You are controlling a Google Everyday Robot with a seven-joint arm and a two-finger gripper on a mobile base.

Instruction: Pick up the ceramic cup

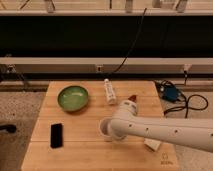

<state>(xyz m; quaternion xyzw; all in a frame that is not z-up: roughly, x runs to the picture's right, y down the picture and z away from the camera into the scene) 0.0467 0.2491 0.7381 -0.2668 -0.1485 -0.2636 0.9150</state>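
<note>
The ceramic cup (pixel 104 126) is small, white and handleless, and stands upright on the wooden table (pixel 80 150) a little in front of its middle. My white arm reaches in from the right edge, and its end lies right against the cup's right side. The gripper (pixel 114 133) is at that end, mostly hidden by the arm and wrist, just right of and touching or nearly touching the cup. The cup's open top and left wall show; its right side is covered by the arm.
A green bowl (pixel 73 97) sits at the back left. A white tube-shaped bottle (pixel 109 91) lies at the back middle. A black phone (pixel 56 135) lies at the front left. A red-tipped object (pixel 132 97) and a small white block (pixel 153 145) are beside the arm. A blue device with cables (pixel 170 93) is right of the table.
</note>
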